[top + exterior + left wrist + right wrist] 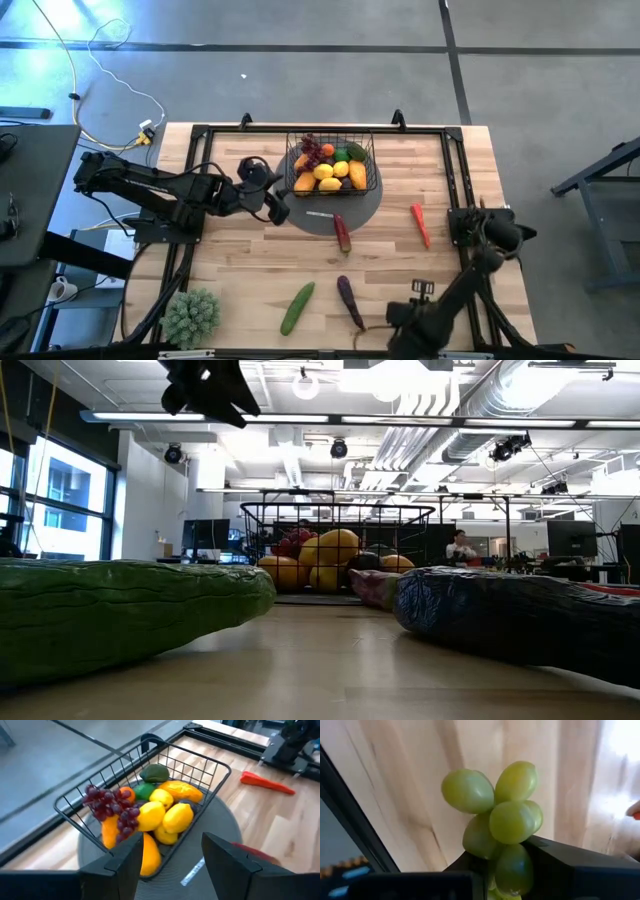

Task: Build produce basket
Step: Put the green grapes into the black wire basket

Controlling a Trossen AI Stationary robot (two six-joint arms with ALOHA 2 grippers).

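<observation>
The black wire basket (332, 150) stands on a flat grey disc (330, 215) at the table's far middle. It holds purple grapes (107, 802), lemons (172, 817), orange-yellow fruits and green pieces. My left gripper (272, 205) is open and empty, raised just left of the basket; it also shows in its wrist view (170, 865). My right gripper (400, 318), near the table's front edge, is shut on a bunch of green grapes (497, 815). A cucumber (297, 307), an eggplant (350, 300) and an orange-red carrot (420, 225) lie on the table. My right gripper pinches the near end of the green grape bunch (512, 867) between its two fingers. The other grapes stick out beyond the fingertips, over the wooden table top. Whether the bunch touches the table, I cannot tell.
A dark red piece (342, 232) lies at the disc's near edge. A green leafy clump (190, 315) sits at the front left corner. A black frame (455, 170) runs along the table's sides. In the low view the cucumber (120, 605) and eggplant (520, 615) fill the foreground.
</observation>
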